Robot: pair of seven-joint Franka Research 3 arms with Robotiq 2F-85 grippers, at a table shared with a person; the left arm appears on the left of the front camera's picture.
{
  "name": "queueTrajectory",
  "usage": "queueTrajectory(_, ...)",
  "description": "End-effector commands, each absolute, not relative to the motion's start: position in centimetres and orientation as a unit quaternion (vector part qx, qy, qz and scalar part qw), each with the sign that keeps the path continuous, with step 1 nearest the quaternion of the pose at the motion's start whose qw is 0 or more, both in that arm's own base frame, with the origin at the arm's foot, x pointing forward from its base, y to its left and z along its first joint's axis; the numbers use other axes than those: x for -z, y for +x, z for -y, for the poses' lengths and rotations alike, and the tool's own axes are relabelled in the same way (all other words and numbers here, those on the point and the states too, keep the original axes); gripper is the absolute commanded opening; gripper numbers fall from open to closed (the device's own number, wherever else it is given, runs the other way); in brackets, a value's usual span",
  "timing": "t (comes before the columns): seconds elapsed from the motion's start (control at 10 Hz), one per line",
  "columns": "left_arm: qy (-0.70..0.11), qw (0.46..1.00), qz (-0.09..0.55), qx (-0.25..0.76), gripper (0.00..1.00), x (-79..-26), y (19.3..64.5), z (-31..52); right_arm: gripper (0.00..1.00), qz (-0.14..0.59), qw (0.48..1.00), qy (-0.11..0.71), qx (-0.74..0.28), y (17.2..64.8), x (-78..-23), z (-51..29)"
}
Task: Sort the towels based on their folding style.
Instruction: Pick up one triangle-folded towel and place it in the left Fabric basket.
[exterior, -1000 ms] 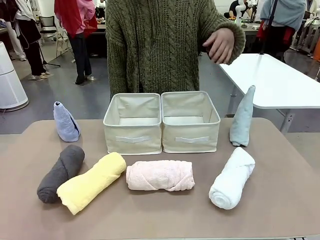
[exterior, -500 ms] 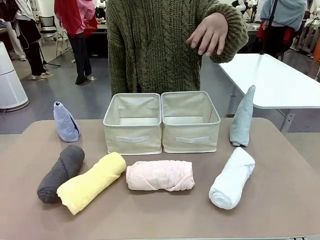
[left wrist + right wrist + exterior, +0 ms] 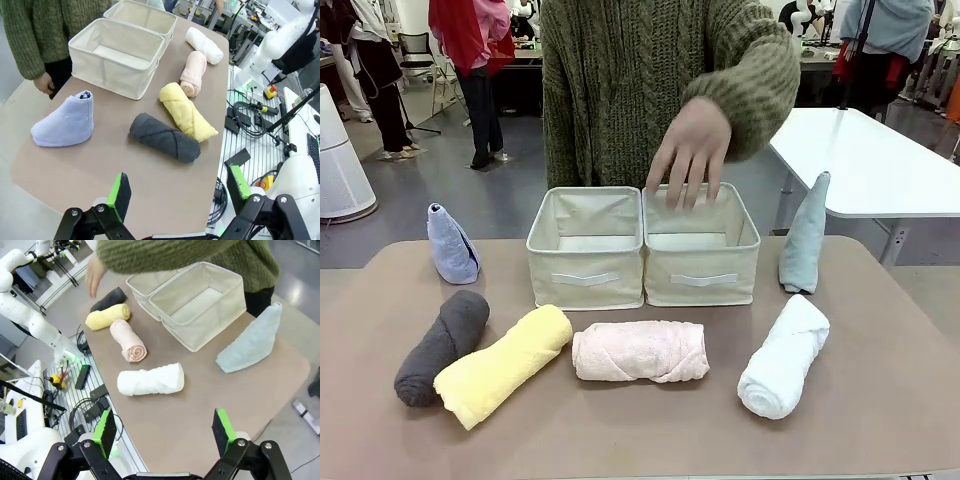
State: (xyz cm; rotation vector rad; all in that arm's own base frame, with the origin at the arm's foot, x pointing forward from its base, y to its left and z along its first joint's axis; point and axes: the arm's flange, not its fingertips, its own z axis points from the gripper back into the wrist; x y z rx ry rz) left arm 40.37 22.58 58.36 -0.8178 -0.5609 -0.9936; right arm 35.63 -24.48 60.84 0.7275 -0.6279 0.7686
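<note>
My left gripper (image 3: 179, 187) hangs above the near left corner of the table (image 3: 640, 440), its green pads spread wide, released, with nothing between them. My right gripper (image 3: 164, 425) hangs above the near right edge in the same way, fingers apart and empty.

Four rolled towels lie in a row along the near half of the table. From my left to my right they are the dark grey towel (image 3: 442, 346), the yellow towel (image 3: 503, 365) just beside it, the pink towel (image 3: 640, 351) lying crosswise in the middle, and the white towel (image 3: 784, 356), set apart toward my right.

Two cone-folded towels stand farther back. The light blue towel (image 3: 452, 244) is at the far left, with its tip tilted. The pale teal towel (image 3: 806, 234) is at the far right, tall and upright, near the right bin.

Between the cones, two beige fabric bins sit side by side, walls touching: the left bin (image 3: 585, 285) and the right bin (image 3: 702, 285). Neither has a towel in it. Each front wall carries a pale horizontal strip, and I can read no writing on it at this size.

The person stands at the far side in a green cable-knit sweater. One hand (image 3: 690, 150) is held out with fingers pointing down, above the far rim of the right bin near where the two bins meet. The other hand (image 3: 44, 82) hangs by the far left table edge.
</note>
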Motion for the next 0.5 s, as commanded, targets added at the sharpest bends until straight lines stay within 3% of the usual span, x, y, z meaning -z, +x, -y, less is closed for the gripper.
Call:
queueTrajectory(0.0, -0.377, 0.764, 0.261, 0.455, 1.0, -58.32, 40.34, -22.67, 1.0, 0.307, 0.807, 0.35, -0.364, 35.73, -60.84, 24.49)
queueTrajectory(0.4, -0.377, 0.764, 0.261, 0.455, 1.0, -58.32, 40.34, -22.67, 1.0, 0.307, 0.807, 0.35, -0.364, 35.73, -60.84, 24.49)
